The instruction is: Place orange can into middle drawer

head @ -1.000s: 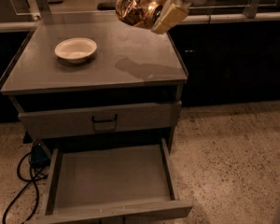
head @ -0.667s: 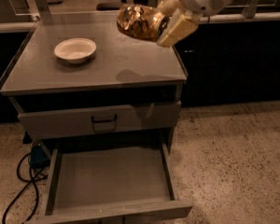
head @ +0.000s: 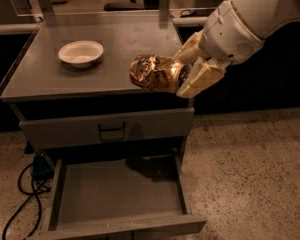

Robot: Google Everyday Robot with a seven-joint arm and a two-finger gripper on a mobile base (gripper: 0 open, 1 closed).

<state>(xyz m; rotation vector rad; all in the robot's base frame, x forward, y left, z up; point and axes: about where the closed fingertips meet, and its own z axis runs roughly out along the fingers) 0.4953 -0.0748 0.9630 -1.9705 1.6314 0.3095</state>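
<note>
One black cable (head: 17,196) loops over the speckled floor (head: 250,174) at the far left, beside the foot of a grey cabinet (head: 45,86). On the left half of the cabinet's flat top sits a white bowl (head: 81,53), upright, well apart from everything else.

Below the top is a closed drawer front (head: 65,131) with a black handle (head: 111,132). Lower down, the middle drawer (head: 120,196) is pulled out toward the camera, showing its flat grey floor and low side walls, with a shadow across the back of it.

Right of the bowl, the orange can (head: 151,73) is held off the surface. It lies on its side, dented, with its shiny patterned body pointing left. In this view it sits over the front right edge of the cabinet top, higher than the open drawer and not inside it.

The gripper (head: 182,76) is clamped on the can's right end. One cream finger (head: 187,51) presses from above and the other (head: 200,79) from below, spread only as wide as the can between them. It touches nothing else.

Behind it, the thick white arm (head: 250,19) slants up to the top right corner.
</note>
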